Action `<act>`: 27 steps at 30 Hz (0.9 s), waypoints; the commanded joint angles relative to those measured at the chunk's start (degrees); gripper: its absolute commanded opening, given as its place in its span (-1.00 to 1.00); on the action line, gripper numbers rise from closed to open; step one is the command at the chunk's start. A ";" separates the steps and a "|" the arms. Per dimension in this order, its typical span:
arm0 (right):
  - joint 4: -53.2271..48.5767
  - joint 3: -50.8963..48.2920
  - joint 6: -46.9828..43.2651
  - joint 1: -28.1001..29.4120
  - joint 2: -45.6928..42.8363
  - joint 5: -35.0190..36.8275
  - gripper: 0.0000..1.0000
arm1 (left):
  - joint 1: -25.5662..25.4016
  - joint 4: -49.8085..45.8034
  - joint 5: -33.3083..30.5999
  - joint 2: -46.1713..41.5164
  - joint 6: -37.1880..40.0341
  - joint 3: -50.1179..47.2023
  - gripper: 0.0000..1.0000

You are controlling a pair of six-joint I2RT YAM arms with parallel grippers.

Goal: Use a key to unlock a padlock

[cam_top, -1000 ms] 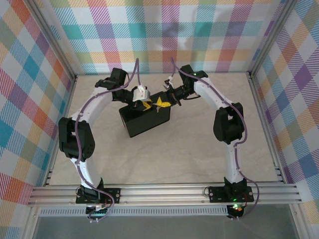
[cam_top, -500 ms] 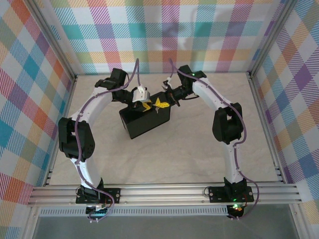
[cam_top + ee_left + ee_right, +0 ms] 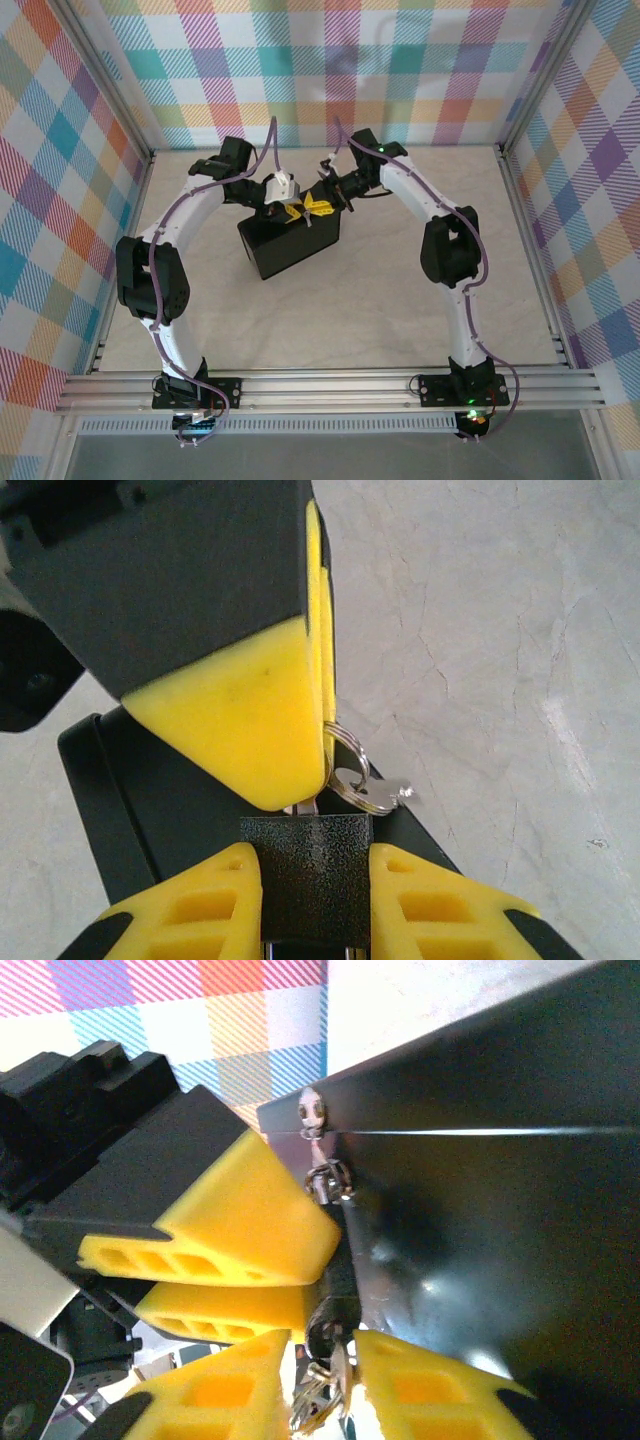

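My left gripper [image 3: 310, 858] clamps the padlock [image 3: 305, 875], a small block of dark, speckled metal whose lower part is cut off by the frame. It is held up over the dark box [image 3: 295, 248], near the table's [image 3: 400, 300] far edge. My right gripper [image 3: 320, 1340] covers most of the key [image 3: 304, 805], leaving a sliver of shank and a shiny wire key ring [image 3: 348, 770] visible. I cannot tell whether it pinches the key.

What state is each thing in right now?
padlock, clamped between left fingers; shackle hidden
key, seemingly seated in padlock keyway
key ring, dangling beside right fingers
right fingers, at the key; grip unclear
dark box, lid shut
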 commanded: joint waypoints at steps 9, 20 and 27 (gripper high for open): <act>1.34 -10.07 -8.62 -8.07 -10.14 3.32 -0.31 | -0.86 -0.56 1.44 -2.23 -2.16 -2.90 -0.88; 7.49 -10.80 -26.12 -4.80 -13.93 7.49 -0.31 | -0.77 -2.41 2.01 -2.66 -2.41 -1.95 -0.89; 13.91 -14.80 -33.37 -2.53 -15.71 11.91 -0.24 | -0.69 -2.11 0.30 -1.73 -2.91 -2.34 -0.89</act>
